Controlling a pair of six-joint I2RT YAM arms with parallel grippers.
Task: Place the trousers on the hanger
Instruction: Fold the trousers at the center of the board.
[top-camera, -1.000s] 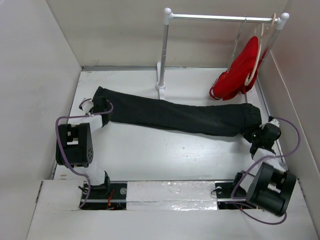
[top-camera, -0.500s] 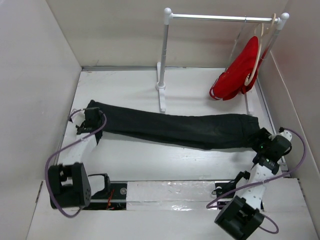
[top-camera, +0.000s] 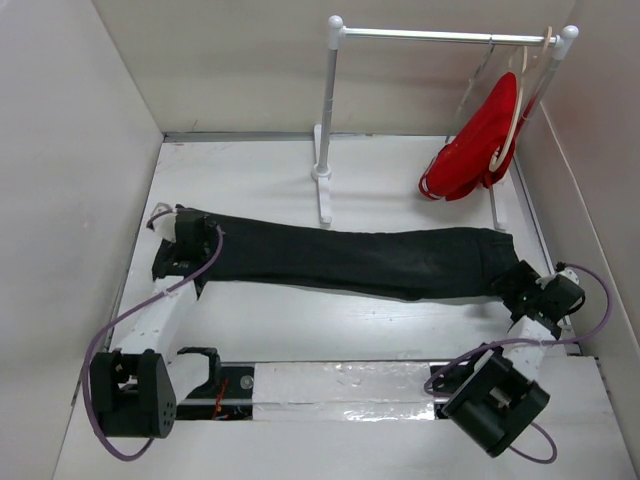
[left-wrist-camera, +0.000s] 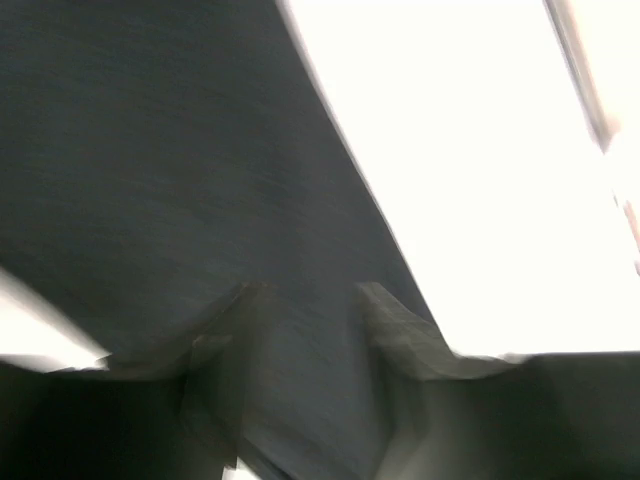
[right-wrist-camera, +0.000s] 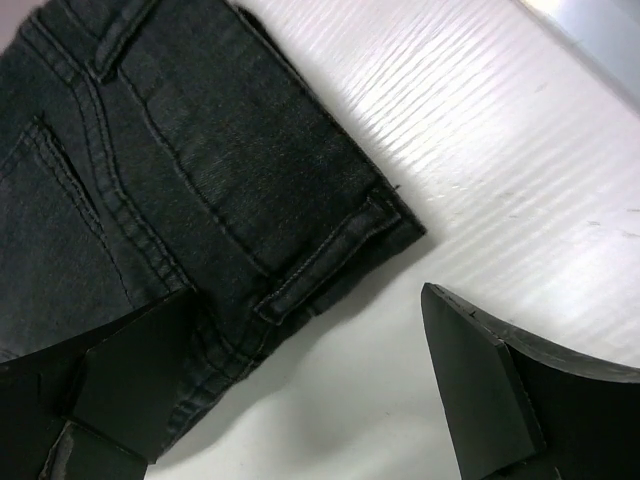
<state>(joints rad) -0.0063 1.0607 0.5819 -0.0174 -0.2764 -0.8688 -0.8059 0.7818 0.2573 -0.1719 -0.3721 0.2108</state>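
The black trousers (top-camera: 350, 258) lie stretched flat across the table from left to right. My left gripper (top-camera: 182, 243) is at their leg end. In the blurred left wrist view its fingers (left-wrist-camera: 400, 325) stand apart over the dark cloth (left-wrist-camera: 180, 160), not pinching it. My right gripper (top-camera: 522, 284) is at the waist end, wide open. Its left finger (right-wrist-camera: 130, 380) lies over the waistband (right-wrist-camera: 200, 180), and the right finger (right-wrist-camera: 480, 380) is over bare table. A thin pale grey hanger (top-camera: 472, 85) hangs on the rail at the back right.
A white clothes rail (top-camera: 440, 36) stands at the back on a post (top-camera: 325, 120). From its right end hangs a beige hanger (top-camera: 516, 95) with red cloth (top-camera: 475, 150). White walls close in the table on the left, back and right.
Both grippers have opened and let go of the trousers. The trousers have moved nearer. The left arm has swung up and left, and the right arm has drawn back.
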